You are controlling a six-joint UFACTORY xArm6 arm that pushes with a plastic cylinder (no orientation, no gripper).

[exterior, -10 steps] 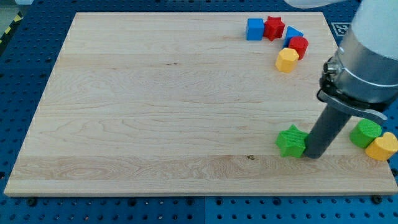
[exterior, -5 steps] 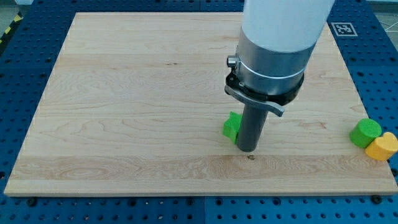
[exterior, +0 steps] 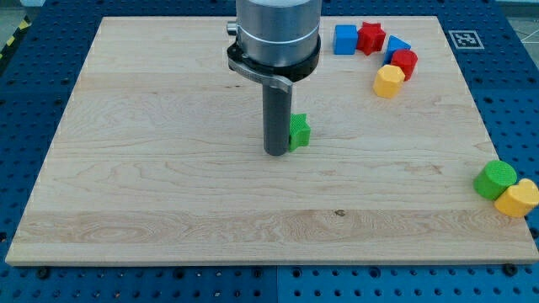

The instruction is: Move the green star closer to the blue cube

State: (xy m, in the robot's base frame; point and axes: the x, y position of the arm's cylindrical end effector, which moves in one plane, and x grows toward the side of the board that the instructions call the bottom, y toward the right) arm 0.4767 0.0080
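Note:
The green star lies near the board's middle, partly hidden behind my rod. My tip rests on the board right against the star's left side. The blue cube sits at the view's top right, well above and to the right of the star.
Next to the blue cube are a red star, a second blue block, a red block and a yellow block. A green cylinder and a yellow block sit at the wooden board's right edge.
My tip and the green star have moved from the lower right up and to the left, toward the board's middle. The tip went from the star's right side to its left side.

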